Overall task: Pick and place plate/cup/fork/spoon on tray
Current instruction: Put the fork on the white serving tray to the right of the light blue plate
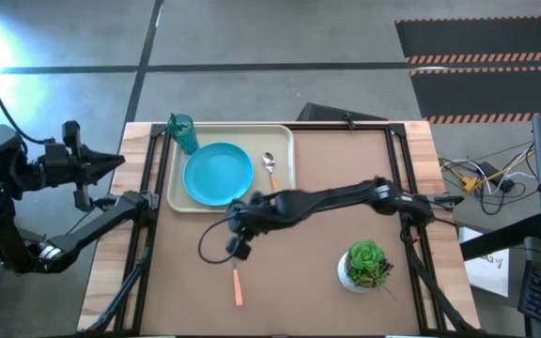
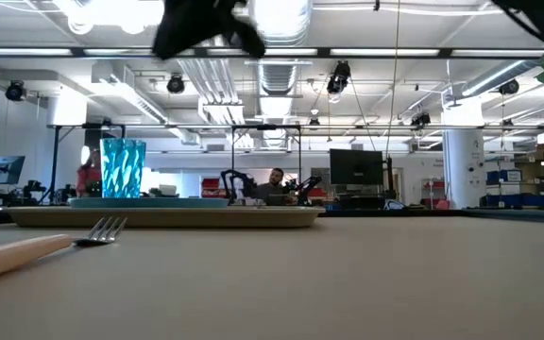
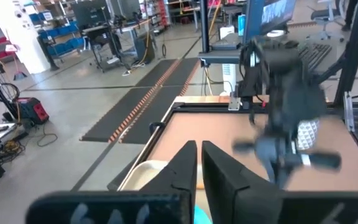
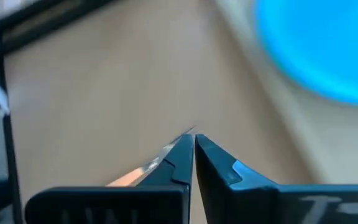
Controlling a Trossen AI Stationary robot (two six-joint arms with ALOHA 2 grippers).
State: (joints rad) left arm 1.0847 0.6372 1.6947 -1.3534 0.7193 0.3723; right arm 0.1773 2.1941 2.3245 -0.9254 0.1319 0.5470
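Note:
The cream tray [image 1: 285,141] lies at the table's far left. On it are the sky-blue plate [image 1: 219,174], the teal cup [image 1: 182,132] at its far left corner, and the spoon [image 1: 270,169] to the right of the plate. The fork [image 1: 238,284] lies flat on the table near the front edge, tines [image 2: 108,227] toward the tray. My right gripper [image 1: 239,246] is shut and empty, raised above the fork's tine end; the low view shows it high above the table [image 2: 206,26]. My left gripper [image 1: 113,165] is shut, off the table's left edge.
A green plant in a white pot [image 1: 364,265] stands at the table's near right. Black frame rails [image 1: 148,202] run along the table's sides. The brown tabletop between the tray and the plant is bare. A person sits far off in the room [image 2: 274,184].

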